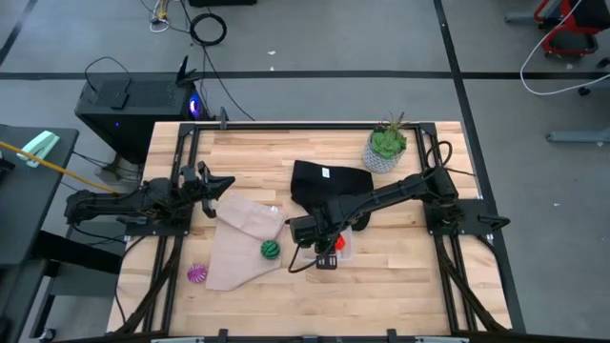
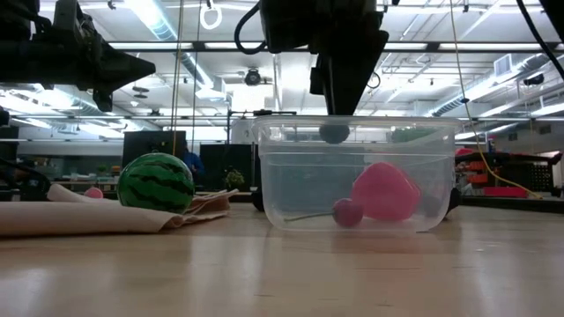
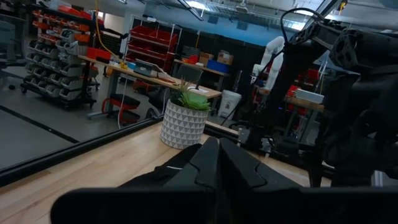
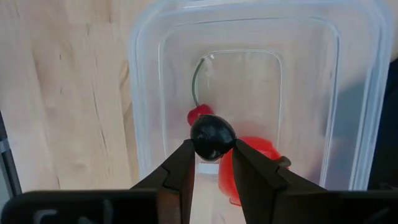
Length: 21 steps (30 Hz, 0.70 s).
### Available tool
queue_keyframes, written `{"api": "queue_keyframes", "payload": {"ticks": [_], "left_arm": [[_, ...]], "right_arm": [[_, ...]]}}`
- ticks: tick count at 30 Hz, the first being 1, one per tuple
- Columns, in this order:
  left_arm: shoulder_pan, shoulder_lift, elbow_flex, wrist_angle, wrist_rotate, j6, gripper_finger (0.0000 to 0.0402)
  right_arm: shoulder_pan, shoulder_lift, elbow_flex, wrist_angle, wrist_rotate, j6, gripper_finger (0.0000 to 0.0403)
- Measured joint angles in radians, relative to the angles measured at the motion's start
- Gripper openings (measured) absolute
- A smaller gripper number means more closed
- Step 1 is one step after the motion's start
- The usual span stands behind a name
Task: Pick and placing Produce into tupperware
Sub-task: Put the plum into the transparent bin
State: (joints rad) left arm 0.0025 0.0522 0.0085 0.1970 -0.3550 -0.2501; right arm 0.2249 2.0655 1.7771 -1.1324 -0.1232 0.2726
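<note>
A: How many pieces are in the tupperware (image 4: pixel 249 93)?

B: Two: a red piece (image 4: pixel 252 165) and a small red cherry (image 4: pixel 198 114). The tub is at centre frame in the high view. The right claw (image 4: pixel 212 163) hangs over it, pinching a small dark ball (image 4: pixel 212 137).

A: And outside?

B: Two balls: the striped green one (image 1: pixel 271 250) on the beige cloth (image 1: pixel 238 250), the purple one (image 1: pixel 197 274) on the bench (image 1: pixel 400 286), lower left.

A: The left claw (image 3: pixel 217 163)?

B: Closed on nothing, at the left edge.
</note>
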Motion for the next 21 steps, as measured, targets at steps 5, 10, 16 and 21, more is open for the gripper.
{"api": "queue_keyframes", "payload": {"ticks": [5,10,16,21], "left_arm": [[0.000,0.000,0.000,0.000,0.000,0.000,0.0014],[0.000,0.000,0.000,0.000,0.000,0.000,0.0020],[0.000,0.000,0.000,0.000,0.000,0.000,0.0023],[0.000,0.000,0.000,0.000,0.000,0.000,0.0015]], "right_arm": [[-0.007,0.000,0.000,0.000,-0.022,-0.001,0.0105],[-0.006,0.000,0.000,0.000,-0.036,-0.002,0.0106],[-0.006,0.000,0.000,-0.001,-0.035,-0.001,0.0126],[-0.006,0.000,0.000,-0.008,-0.039,0.005,0.0143]]}}
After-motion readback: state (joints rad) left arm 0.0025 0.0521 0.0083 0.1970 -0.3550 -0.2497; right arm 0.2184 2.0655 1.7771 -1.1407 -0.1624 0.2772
